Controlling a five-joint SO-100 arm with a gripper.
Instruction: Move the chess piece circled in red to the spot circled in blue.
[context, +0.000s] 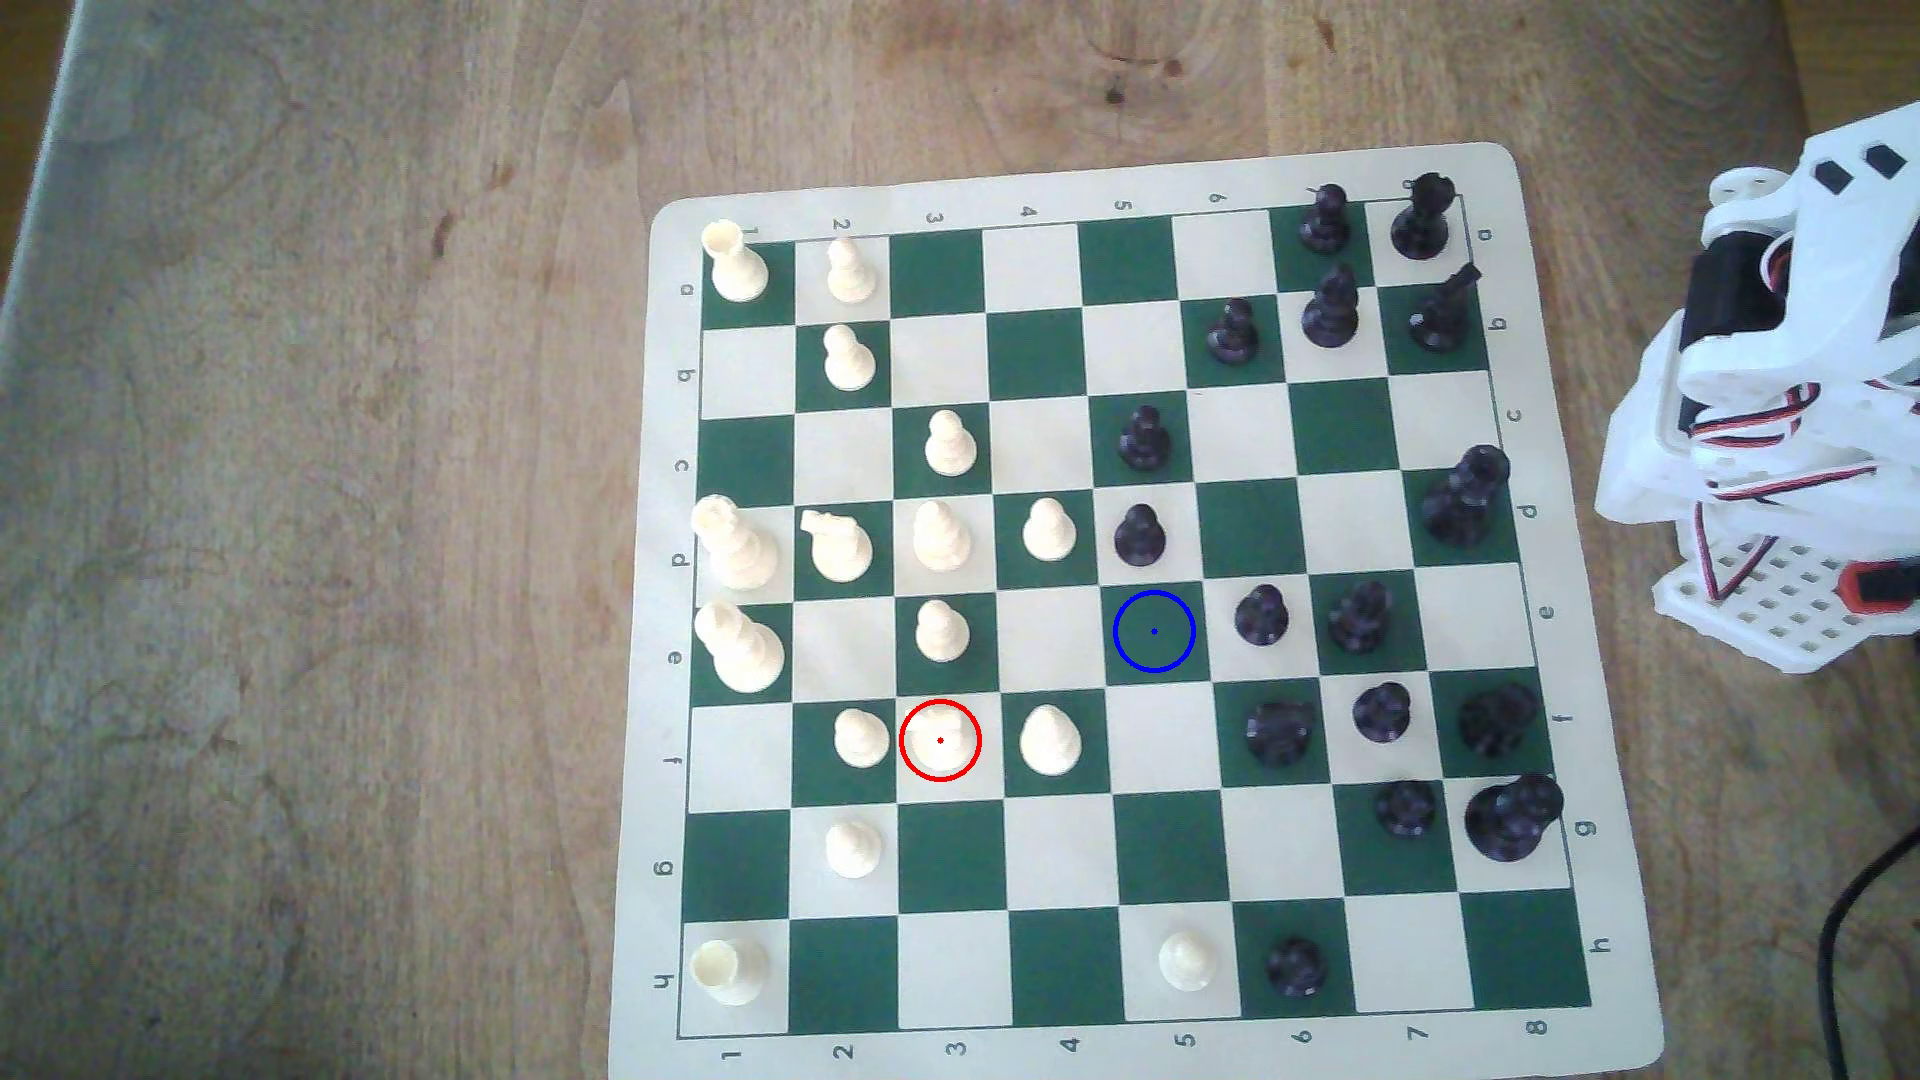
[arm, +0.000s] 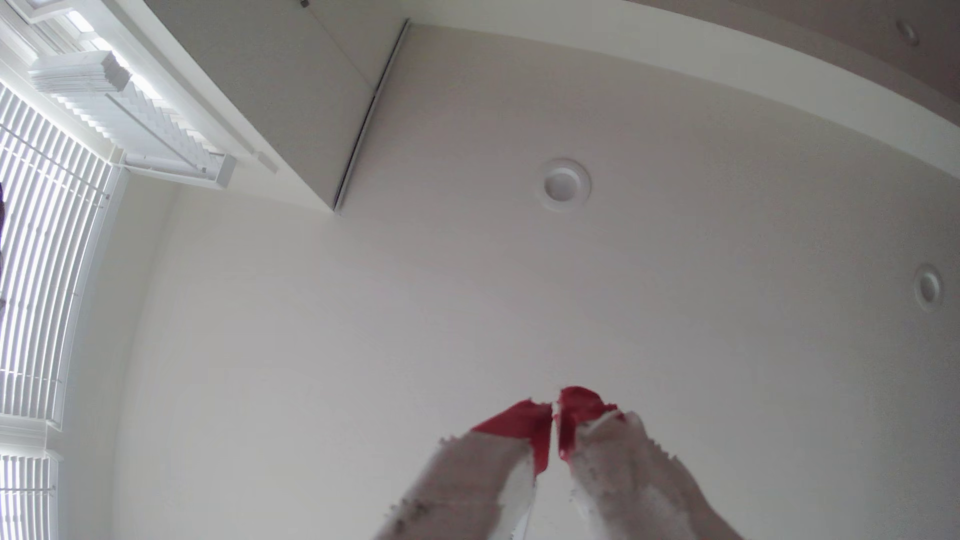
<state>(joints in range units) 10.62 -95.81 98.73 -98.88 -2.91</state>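
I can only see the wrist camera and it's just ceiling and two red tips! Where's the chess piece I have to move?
Observer: In the exterior view, the chess piece circled in red stands on a cream square in the row marked f, between two cream pawns.
Operator: And where does it go?
Observer: To the spot circled in blue, a bare dark green square in row e, toward the exterior view's right of the piece.
Operator: Is my arm close?
Observer: No. The arm sits folded off the board, at the exterior view's right edge.
Operator: Are my red tips holding anything?
Observer: No. The gripper has its tips together with nothing between them.
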